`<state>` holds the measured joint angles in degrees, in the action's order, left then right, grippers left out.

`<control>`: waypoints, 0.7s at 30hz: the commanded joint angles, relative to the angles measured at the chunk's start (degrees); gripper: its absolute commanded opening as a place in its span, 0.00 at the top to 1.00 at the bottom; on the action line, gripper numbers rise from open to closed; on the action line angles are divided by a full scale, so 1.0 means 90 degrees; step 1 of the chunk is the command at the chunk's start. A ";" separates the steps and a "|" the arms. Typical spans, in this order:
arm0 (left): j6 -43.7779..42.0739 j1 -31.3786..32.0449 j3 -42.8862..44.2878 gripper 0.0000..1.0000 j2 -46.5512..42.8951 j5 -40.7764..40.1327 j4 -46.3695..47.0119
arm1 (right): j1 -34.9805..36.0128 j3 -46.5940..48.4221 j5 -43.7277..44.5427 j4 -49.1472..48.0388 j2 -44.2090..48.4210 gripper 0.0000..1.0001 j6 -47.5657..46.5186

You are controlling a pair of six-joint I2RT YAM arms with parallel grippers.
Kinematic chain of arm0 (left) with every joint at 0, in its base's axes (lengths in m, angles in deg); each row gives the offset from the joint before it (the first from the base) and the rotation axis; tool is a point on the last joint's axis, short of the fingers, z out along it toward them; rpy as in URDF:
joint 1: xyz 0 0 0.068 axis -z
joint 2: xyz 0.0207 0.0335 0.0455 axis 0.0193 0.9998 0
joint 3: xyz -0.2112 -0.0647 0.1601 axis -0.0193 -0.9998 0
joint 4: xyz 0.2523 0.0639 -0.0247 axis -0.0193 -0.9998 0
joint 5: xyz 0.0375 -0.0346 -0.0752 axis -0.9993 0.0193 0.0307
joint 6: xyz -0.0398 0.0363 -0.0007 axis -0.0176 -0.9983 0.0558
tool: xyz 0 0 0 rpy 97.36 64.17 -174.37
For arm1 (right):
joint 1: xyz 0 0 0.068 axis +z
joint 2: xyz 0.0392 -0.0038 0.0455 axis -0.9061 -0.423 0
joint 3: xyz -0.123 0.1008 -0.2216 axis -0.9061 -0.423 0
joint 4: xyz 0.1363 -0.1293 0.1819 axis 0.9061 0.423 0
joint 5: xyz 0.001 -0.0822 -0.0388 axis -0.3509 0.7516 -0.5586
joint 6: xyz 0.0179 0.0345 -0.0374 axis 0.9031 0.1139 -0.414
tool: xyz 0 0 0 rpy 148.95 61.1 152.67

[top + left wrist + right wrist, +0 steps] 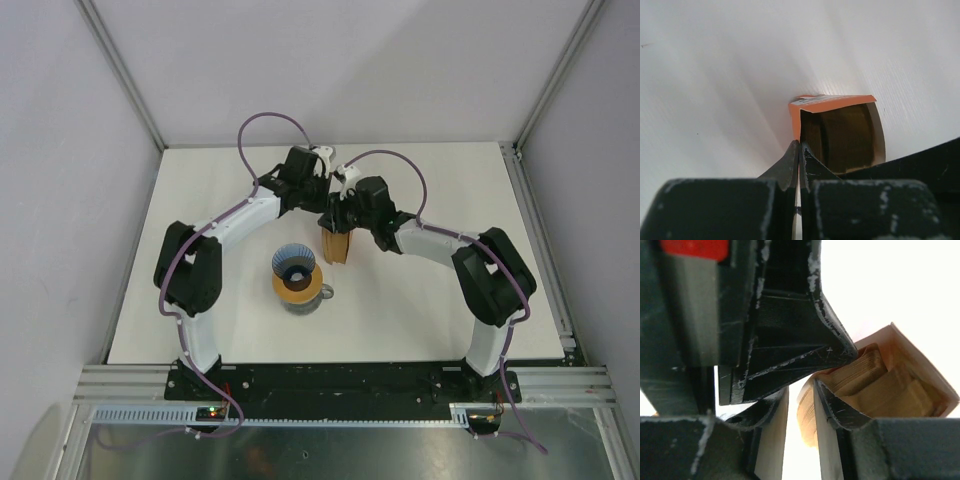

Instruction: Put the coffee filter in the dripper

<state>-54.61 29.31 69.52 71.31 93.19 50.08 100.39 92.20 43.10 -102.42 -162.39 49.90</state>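
Note:
The blue dripper [294, 262] sits on a tan-orange ring atop a glass carafe [302, 298] at the table's middle. Just right of it stands the orange packet [337, 246] of stacked tan papers, with both grippers on its top. My left gripper [800, 149] is shut on the packet's [832, 103] orange wall at its corner. My right gripper [801, 396] reaches into the packet's [920, 365] mouth. One finger is inside against the stack. The rounded edge of a coffee filter [807, 415] lies in the gap against that finger, and the other pad stands apart from it.
The white table [450, 190] is fenced by grey walls and metal posts at the back corners. The right arm's black body [932, 162] crosses the lower right of the left wrist view, close to the packet.

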 commanded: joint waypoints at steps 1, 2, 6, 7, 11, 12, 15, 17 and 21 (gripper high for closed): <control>-0.0030 0.0126 0.0201 1.00 -0.0414 0.0286 0.0189 | 0.0051 0.0015 0.0852 0.0394 0.0140 0.69 -0.0226; -0.0049 0.0122 0.0216 1.00 -0.0412 0.0300 0.0186 | 0.0065 0.0008 0.1084 0.0501 0.0188 0.69 -0.0286; -0.0136 0.0134 0.0234 1.00 -0.0389 0.0443 0.0157 | 0.0027 -0.0007 0.1899 0.0910 0.0373 0.69 -0.0385; -0.0156 0.0135 0.0233 1.00 -0.0385 0.0477 0.0146 | 0.0014 -0.0012 0.2072 0.1018 0.0407 0.69 -0.0404; -0.0199 0.0155 0.0227 1.00 -0.0365 0.0646 0.0122 | -0.0037 -0.0008 0.2546 0.1201 0.0461 0.69 -0.0457; -0.0211 0.0170 0.0229 1.00 -0.0354 0.0676 0.0119 | -0.0038 -0.0008 0.2596 0.1188 0.0460 0.69 -0.0455; -0.0243 0.0226 0.0239 1.00 -0.0329 0.0759 0.0107 | -0.0047 -0.0008 0.2649 0.1110 0.0444 0.69 -0.0432; -0.0246 0.0254 0.0245 1.00 -0.0305 0.0841 0.0098 | -0.0039 -0.0008 0.2646 0.1051 0.0429 0.69 -0.0442; -0.0259 0.0257 0.0292 1.00 -0.0260 0.0790 0.0071 | -0.0061 0.0001 0.2739 0.1122 0.0361 0.68 -0.0477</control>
<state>-55.74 30.55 69.59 71.31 97.30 52.29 101.29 92.20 60.57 -94.24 -159.05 47.91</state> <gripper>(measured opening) 0.004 0.318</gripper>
